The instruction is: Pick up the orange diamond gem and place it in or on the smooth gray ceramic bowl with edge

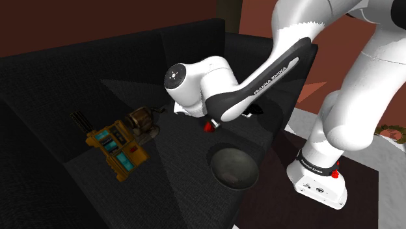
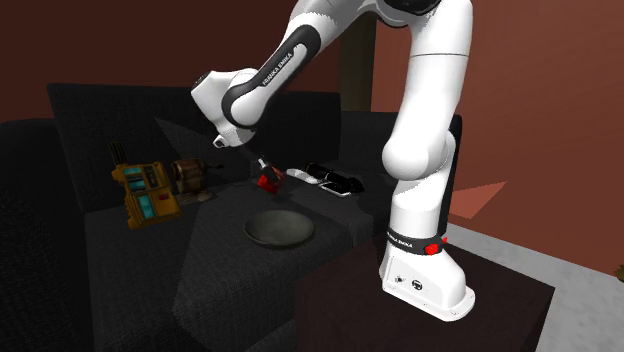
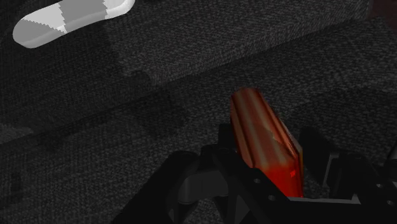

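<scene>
A dark fabric sofa (image 1: 78, 78) spreads across the scene, with a white robot arm (image 1: 260, 84) reaching over its seat from a dark box stand (image 2: 440, 320). On the seat cushion sits a dark grey bowl (image 1: 233, 168), empty and upright. Well apart from it, toward the shoulder view's left, lie a yellow toy machine (image 1: 116, 146) with blue-green panels and a brown barrel (image 1: 142, 120). A flat white-and-black object (image 2: 330, 180) rests near the sofa's back.

The red-orange gem (image 3: 264, 140) is clear of the cushion, clasped between the two black fingers of the gripper (image 2: 262, 172). In both outside views it hangs near the bowl's far rim, and it cannot be told whether it is already over the opening.

The gem looks small, hard and glossy, so it is probably light and stiff but slippery. Its slanted facets could let it twist or squirt out under a squeeze. The safest hold appears to be the one shown, across two opposite long faces near the widest part, with the fingers flat against them. A hard stone dropped from height could bounce out of the shallow bowl or chip it, so the release calls for a low, centred position.
</scene>
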Robot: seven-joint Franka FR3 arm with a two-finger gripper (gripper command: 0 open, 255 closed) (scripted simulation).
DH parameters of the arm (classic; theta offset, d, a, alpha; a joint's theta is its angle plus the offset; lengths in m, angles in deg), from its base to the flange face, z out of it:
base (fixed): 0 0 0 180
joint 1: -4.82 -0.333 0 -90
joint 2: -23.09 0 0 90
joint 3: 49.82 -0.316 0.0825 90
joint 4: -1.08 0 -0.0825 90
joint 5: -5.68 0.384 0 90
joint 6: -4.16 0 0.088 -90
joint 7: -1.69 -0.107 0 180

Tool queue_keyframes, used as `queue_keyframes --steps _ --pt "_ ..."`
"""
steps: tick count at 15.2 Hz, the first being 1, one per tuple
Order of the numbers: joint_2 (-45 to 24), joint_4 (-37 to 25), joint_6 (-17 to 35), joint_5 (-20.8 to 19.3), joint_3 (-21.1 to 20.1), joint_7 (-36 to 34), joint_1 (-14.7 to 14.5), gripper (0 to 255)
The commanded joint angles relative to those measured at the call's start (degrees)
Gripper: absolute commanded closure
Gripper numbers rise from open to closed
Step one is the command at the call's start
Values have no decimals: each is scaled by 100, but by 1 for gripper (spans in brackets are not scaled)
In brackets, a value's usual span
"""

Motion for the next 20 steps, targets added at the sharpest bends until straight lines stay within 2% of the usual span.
queue_keyframes --steps 1,13,20 --pt "112 -57 -122 67 6 113 -1 255" --pt "602 -483 -830 342 40 645 -26 255" --pt "1277 -53 -1249 1091 -417 167 -555 255"
